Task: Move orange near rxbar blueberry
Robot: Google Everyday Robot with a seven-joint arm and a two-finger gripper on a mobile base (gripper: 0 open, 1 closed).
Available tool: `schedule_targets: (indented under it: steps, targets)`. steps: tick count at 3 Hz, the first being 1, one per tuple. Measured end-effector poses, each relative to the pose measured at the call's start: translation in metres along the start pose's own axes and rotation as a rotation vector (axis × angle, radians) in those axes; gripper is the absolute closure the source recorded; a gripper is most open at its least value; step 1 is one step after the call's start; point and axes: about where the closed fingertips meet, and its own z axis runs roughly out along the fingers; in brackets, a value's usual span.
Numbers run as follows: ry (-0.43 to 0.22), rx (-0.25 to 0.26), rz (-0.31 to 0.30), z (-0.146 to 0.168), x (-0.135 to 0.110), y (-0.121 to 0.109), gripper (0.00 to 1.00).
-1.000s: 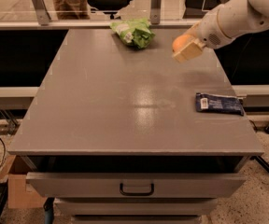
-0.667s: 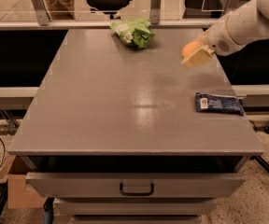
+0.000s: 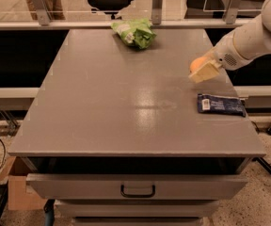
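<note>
The orange (image 3: 195,63) is held in my gripper (image 3: 202,68) above the right side of the grey table (image 3: 126,93). Only its left part shows; the cream-coloured fingers (image 3: 205,71) cover the rest. The gripper is shut on the orange. The white arm comes in from the upper right. The rxbar blueberry (image 3: 221,105), a flat dark navy wrapper with a white label patch at its left end, lies flat on the table near the right edge. It lies below and slightly right of the gripper in the image, a short way off.
A bright green snack bag (image 3: 134,32) lies at the table's far edge, centre. A drawer with a dark handle (image 3: 138,190) stands slightly open under the front edge. A cardboard box (image 3: 18,189) sits on the floor at lower left. Office chairs stand behind a rail.
My gripper has carried the orange to the right and towards the front, from the far right part of the table to a spot closer to the rxbar blueberry. The bar and bag have not moved.
</note>
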Motion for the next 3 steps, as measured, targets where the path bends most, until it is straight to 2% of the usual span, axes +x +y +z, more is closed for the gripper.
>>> schedule_targets:
  steps: [1,2,3]
  targets:
    - [0.013,-0.036,0.020,0.009,0.004,0.012,1.00]
    - [0.017,-0.090,0.029,0.019,0.005,0.026,0.82]
    - [0.023,-0.119,0.034,0.024,0.005,0.033,0.59]
